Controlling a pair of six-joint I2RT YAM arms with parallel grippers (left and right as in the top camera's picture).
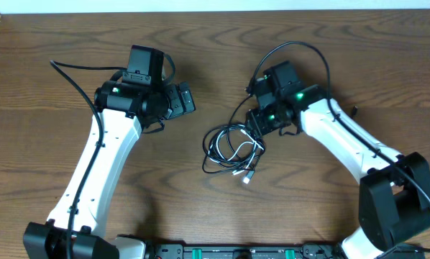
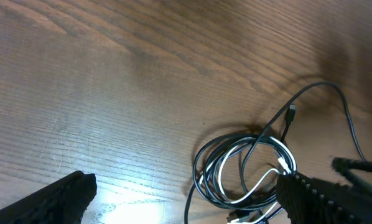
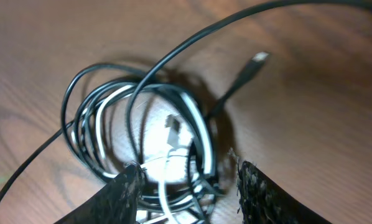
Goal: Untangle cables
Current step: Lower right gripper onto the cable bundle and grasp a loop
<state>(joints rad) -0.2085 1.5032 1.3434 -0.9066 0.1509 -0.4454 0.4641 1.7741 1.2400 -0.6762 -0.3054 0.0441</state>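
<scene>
1. The cables [image 1: 233, 147] lie in one loose coil on the table [image 1: 344, 57], near its centre: at 4 o'clock from the left gripper [image 2: 186, 183] and at 7 o'clock, just beside, from the right gripper [image 3: 187, 169].
2. The right gripper's jaws stand apart and straddle the coil's near edge. Black and white strands pass between them, and nothing is clamped.
3. The left gripper's jaws stand wide apart and hold nothing, with the coil just past its right finger.
4. Likely step: first grab on the coil.
5. To do it well, close the right gripper on one outer black strand, not the whole bunch.
6. Pin the coil's far side with the left gripper, then draw slowly outward.
7. Lead with a free plug end so the loops feed out rather than cinch.
8. The coil is roughly round overhead, slightly longer 9 to 3.
9. A pale plug tail [image 1: 248, 176] points to 6 o'clock.
10. A black lead [image 2: 326, 87] arcs away toward 1 o'clock in the left wrist view.
</scene>
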